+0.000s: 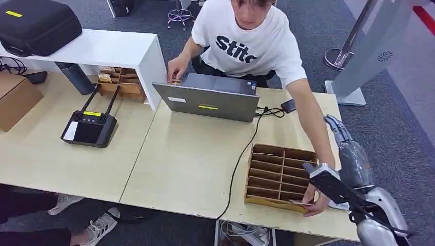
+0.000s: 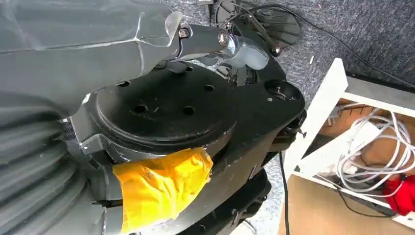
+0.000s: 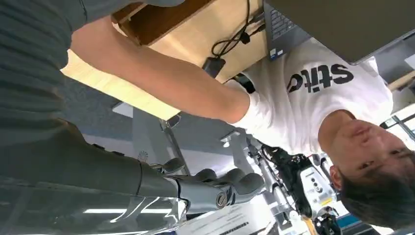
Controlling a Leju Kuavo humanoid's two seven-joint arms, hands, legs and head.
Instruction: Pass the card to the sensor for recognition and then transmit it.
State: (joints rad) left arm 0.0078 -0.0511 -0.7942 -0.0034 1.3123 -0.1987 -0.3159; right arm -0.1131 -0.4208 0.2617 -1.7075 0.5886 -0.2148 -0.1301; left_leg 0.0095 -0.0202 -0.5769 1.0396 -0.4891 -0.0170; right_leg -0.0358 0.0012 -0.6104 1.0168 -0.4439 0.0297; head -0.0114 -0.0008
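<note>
Desk (image 1: 179,164) of pale wood carries everything; a person in a white printed shirt (image 1: 251,41) leans over its far edge, one hand behind the grey laptop (image 1: 208,100) at the far middle, the other arm stretched to the near right corner; there a brown divided card box (image 1: 274,177) sits, and the person's hand (image 1: 315,202) pinches a thin card (image 1: 300,203) at the box's near right corner; a black controller (image 1: 88,128) with two antennas lies toward the left edge; the right hand (image 1: 341,136) hangs just off the desk's right edge, fingers extended and apart, holding nothing; the left hand (image 2: 215,44) hangs low beside the robot's body, and whether it is open or closed cannot be told.
</note>
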